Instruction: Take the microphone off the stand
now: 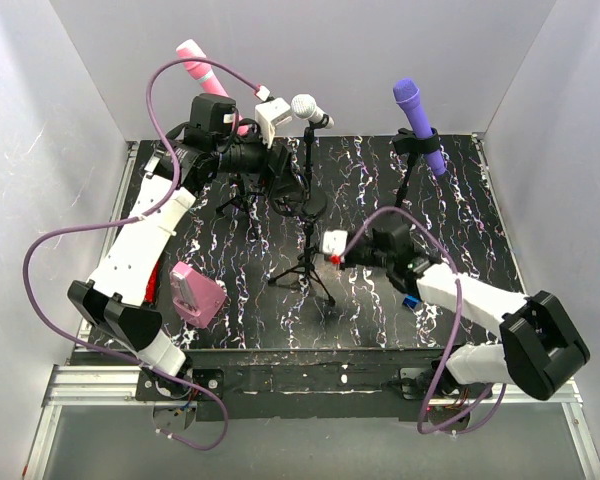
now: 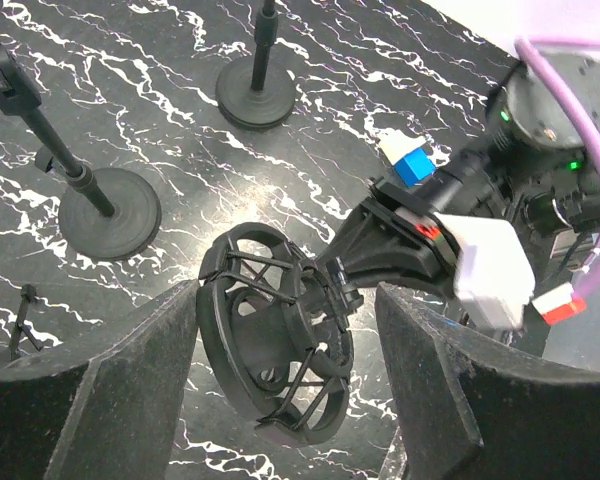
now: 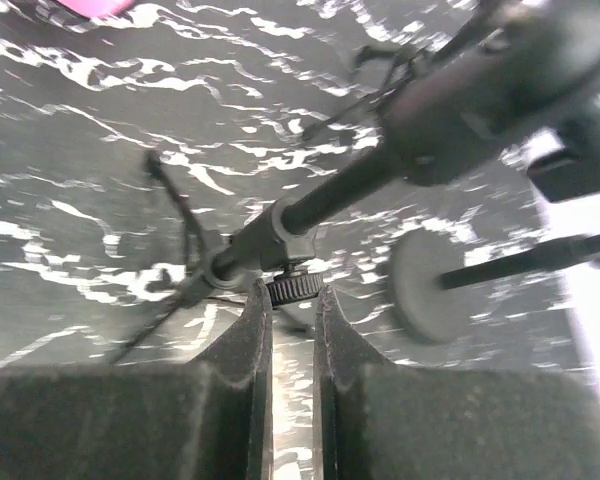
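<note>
Three microphones sit in stands at the back: a pink one [image 1: 198, 62], a white one [image 1: 309, 107] and a purple one [image 1: 417, 118]. A black tripod stand [image 1: 302, 268] is at mid-table. In the left wrist view an empty black shock mount [image 2: 242, 345] hangs between the wide-apart fingers of my left gripper [image 2: 285, 300], untouched. Seen from above, my left gripper [image 1: 273, 160] is beside the white microphone. My right gripper [image 3: 292, 295] is shut on the knurled knob [image 3: 295, 287] of the tripod stand's pole [image 3: 330, 195]. From above, that right gripper [image 1: 318, 252] is low at the tripod.
A pink block [image 1: 195, 292] lies at the front left of the marbled table [image 1: 380, 300]. A small blue block [image 2: 412, 165] lies near the right arm. Round stand bases [image 2: 110, 212] [image 2: 257, 95] sit on the tabletop. White walls close in three sides.
</note>
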